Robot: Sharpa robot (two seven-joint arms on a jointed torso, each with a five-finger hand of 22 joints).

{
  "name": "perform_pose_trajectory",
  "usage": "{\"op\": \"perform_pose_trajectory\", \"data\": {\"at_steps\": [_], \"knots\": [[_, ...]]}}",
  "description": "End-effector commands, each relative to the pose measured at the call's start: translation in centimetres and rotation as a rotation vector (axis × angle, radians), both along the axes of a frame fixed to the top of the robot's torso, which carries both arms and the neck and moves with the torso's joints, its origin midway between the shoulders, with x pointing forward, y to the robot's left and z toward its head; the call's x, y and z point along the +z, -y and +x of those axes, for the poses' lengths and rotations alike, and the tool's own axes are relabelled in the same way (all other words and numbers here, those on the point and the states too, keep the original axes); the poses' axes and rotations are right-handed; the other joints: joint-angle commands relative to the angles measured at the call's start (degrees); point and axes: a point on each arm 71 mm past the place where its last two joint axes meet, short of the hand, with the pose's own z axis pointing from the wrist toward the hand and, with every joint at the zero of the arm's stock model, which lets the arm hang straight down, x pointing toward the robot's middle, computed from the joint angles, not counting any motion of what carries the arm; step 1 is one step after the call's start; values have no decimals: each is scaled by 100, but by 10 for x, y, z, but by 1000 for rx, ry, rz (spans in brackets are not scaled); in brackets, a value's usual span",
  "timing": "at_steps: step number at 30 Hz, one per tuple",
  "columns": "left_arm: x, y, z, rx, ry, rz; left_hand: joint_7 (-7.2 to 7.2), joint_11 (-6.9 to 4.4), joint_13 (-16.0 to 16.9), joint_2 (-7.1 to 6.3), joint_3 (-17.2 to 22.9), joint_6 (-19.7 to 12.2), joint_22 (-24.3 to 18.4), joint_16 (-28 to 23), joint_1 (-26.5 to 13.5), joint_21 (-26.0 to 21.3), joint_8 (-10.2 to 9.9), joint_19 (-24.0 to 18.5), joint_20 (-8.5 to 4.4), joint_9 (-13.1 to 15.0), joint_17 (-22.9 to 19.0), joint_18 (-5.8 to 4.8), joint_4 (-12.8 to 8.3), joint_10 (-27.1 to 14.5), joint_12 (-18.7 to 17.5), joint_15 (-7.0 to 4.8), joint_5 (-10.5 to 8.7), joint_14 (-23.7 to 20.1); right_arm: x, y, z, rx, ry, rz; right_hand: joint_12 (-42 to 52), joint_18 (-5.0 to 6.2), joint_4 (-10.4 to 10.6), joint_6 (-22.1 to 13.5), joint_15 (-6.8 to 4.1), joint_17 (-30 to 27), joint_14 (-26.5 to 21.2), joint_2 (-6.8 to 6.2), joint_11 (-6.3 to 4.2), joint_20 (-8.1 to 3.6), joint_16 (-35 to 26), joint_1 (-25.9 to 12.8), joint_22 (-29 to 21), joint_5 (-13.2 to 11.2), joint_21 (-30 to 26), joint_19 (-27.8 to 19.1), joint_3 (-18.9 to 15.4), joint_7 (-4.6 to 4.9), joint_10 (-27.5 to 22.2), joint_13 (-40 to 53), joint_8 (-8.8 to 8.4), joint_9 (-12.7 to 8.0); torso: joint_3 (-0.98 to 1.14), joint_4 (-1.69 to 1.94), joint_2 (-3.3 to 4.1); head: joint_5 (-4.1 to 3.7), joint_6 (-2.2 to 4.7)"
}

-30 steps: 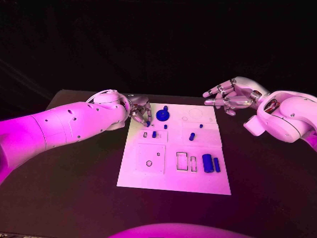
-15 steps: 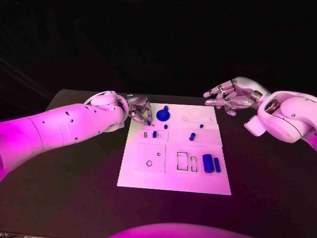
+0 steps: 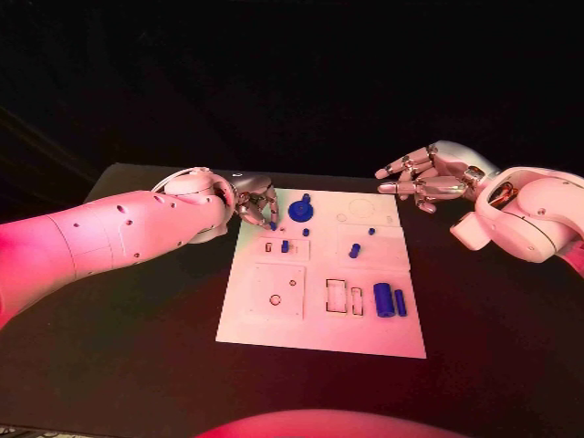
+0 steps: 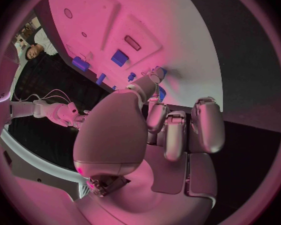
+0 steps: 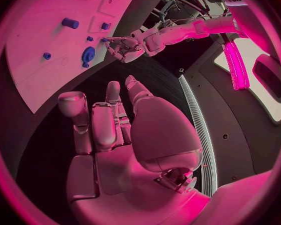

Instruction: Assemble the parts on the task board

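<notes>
**A:** White plastic, that task board point(image 3: 321, 315), flat in the middle of the black worktop point(image 3: 134, 365), and the blue parts are scattered over it. Where's the left robot hand point(image 3: 254, 204)?

**B:** At the board's far left corner, fingers curled down over its edge. The wrist camera shows a fingertip point(image 4: 155, 75) right at a small blue part point(image 4: 162, 92), with the other fingers folded in. Whether it is actually pinching that part, I can't tell.

**A:** And the right robot hand point(image 3: 428, 178)?

**B:** Off the board, near its far right corner, above the worktop. Fingers apart and loosely bent, holding nothing.

**A:** What lies near the left one?

**B:** The round blue disc with a knob point(image 3: 300, 213) just beside it, a tiny blue peg point(image 3: 306, 233) a little nearer the robot, and a short blue piece point(image 3: 285, 246) standing in the small framed recess below that. The two long blue bars point(image 3: 388, 300) lie well apart from it, on the near right side.

**A:** So the step in hand is a pick at that corner?

**B:** That's my reading. To do it well, I'd say close thumb and finger squarely on the small part, lift straight up so it doesn't skid on the smooth plate, and keep the folded fingers clear of the disc. Confirm the hold before carrying it to a recess.
</notes>
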Motion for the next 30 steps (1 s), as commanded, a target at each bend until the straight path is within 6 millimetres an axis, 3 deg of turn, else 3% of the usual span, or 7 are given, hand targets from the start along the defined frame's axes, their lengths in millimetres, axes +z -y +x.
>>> {"op": "perform_pose_trajectory", "data": {"at_steps": [1, 10, 15, 21, 30], "knots": [[-3, 1, -1, -8, -29, 24, 12, 12, -71, -35, 55, 2, 360, 14, -54, -21, -16, 10, 9, 6, 1509, -53, 15, -39, -41, -30, -15, 613, -1, -1, -1, 17, -2, -7, -32, 78, 0, 28, 31, -5, 90, 54, -19, -4, -27, 13, -5, 19, -29, -41, -26, 13, -5, -10, 27, -7, 4, -8, 0, 0, 0], [-4, -1, 0, 9, -44, 39, 28, 27, -336, -35, 123, -66, 330, 14, -108, -68, -50, -13, 15, 6, 1509, -44, 27, -256, -241, -18, -17, 613, -1, -1, -1, 16, -2, -7, -33, 81, 1, 31, 30, -12, 88, 58, -20, -5, -36, 18, -23, 16, -41, -48, -29, 12, -4, -16, 31, -6, 8, -4, 1, -4, -4], [-5, -2, 1, 16, -46, 39, 67, 63, -512, -61, 164, -321, 302, 14, -116, -119, -200, -37, 35, -39, 1509, -34, -4, -404, -385, 10, -19, 613, -1, -1, -2, 15, -1, -7, -33, 81, 1, 31, 30, -12, 88, 58, -20, -5, -36, 18, -23, 16, -41, -48, -29, 12, -4, -16, 31, -6, 7, -6, 1, -12, -7], [-5, -2, 1, 17, -47, 35, 113, 88, -583, -90, 175, -530, 301, 14, -126, -136, -338, -42, 57, -86, 1509, -32, -30, -459, -442, 33, -19, 613, -1, -1, -2, 15, -1, -7, -33, 81, 1, 31, 30, -12, 88, 58, -20, -5, -36, 18, -23, 16, -41, -48, -29, 12, -4, -16, 31, -6, 5, -1, -1, -15, -15], [-5, -2, 1, 17, -50, 32, 132, 105, -619, -112, 173, -598, 295, 14, -140, -150, -393, -48, 69, -105, 1509, -29, -39, -488, -469, 46, -19, 613, -1, -1, -2, 15, -1, -6, -33, 81, 1, 31, 30, -12, 88, 58, -20, -5, -36, 18, -23, 16, -41, -48, -29, 12, -4, -16, 31, -6, 3, -1, -2, -19, -23]]}}
